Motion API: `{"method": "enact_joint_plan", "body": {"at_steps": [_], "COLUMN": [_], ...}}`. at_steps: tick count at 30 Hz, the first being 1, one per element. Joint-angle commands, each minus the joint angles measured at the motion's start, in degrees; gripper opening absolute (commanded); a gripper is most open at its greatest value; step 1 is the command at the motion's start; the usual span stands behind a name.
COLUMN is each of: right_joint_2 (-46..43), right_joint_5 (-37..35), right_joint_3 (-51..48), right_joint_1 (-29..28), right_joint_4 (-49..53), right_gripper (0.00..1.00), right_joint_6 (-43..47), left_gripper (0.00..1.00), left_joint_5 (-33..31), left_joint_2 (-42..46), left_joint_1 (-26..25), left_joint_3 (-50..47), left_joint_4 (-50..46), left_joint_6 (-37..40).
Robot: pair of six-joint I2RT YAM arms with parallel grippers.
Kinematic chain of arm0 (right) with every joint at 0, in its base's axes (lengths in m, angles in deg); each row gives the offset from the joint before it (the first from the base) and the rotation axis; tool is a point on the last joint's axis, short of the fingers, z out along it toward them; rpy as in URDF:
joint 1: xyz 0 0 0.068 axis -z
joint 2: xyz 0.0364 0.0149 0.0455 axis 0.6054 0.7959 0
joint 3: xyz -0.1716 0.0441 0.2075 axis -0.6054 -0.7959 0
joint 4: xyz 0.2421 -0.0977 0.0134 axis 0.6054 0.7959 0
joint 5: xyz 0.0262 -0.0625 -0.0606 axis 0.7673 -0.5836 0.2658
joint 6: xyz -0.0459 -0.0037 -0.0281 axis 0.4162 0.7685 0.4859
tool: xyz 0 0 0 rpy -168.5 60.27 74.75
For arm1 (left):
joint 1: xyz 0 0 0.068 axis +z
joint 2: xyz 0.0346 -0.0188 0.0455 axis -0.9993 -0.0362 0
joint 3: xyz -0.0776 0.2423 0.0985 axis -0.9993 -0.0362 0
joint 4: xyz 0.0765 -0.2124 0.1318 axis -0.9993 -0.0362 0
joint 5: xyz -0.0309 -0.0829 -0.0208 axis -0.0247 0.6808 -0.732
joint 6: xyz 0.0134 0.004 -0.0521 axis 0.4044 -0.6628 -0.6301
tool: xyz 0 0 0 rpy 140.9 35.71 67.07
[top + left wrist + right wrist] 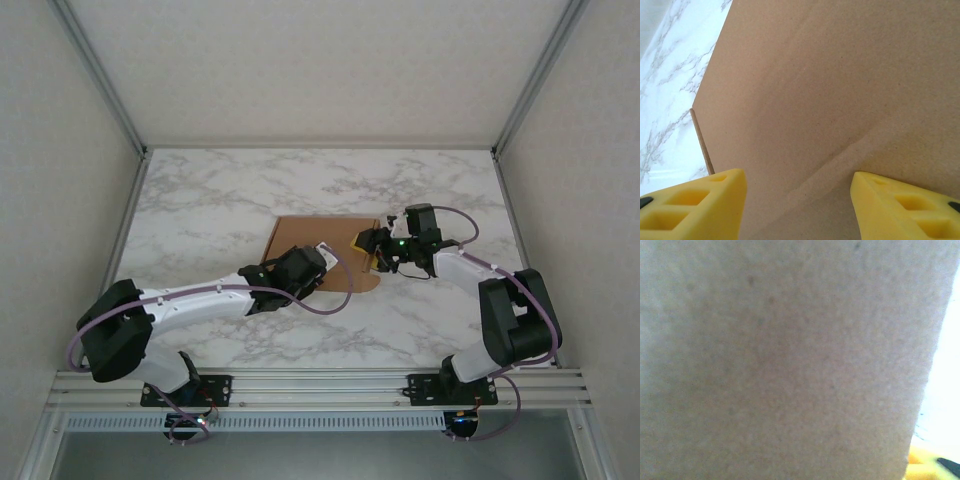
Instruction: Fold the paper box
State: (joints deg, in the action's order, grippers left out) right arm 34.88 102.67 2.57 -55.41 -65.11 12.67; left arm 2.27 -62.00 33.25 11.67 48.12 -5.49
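Observation:
The paper box is a plain brown cardboard sheet lying mid-table, with a rounded flap at its near right. My left gripper hovers low over the sheet's near part. In the left wrist view its yellow fingers stand wide apart, open, with creased cardboard beyond them and nothing pinched. My right gripper is at the sheet's right edge. In the right wrist view, blurred cardboard sits right against the lens. One yellow finger shows far out at the lower right, so the jaws look open.
The white marble table stretches round the sheet, with bare surface at the back and on both sides. Grey walls and metal frame posts close it in. A rail with both arm bases runs along the near edge.

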Motion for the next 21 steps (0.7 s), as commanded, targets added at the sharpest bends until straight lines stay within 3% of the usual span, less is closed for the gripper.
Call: {"method": "enact_joint_plan", "body": {"at_steps": [1, 21], "right_joint_2": [-0.4, -0.9], "right_joint_5": [1.9, 2.8], "right_joint_3": [-0.4, 0.1], "right_joint_1": [-1.4, -1.5], "right_joint_4": [3.4, 3.8], "right_gripper": [0.43, 0.44], "right_joint_6": [-1.0, -1.4], "left_gripper": [0.59, 0.58], "left_joint_5": [5.9, 11.7], "left_joint_2": [0.9, 0.6], "left_joint_1": [-1.6, -0.5], "left_joint_3": [1.8, 5.2], "left_joint_4": [-2.7, -9.0], "left_joint_6": [-1.1, -0.6]}}
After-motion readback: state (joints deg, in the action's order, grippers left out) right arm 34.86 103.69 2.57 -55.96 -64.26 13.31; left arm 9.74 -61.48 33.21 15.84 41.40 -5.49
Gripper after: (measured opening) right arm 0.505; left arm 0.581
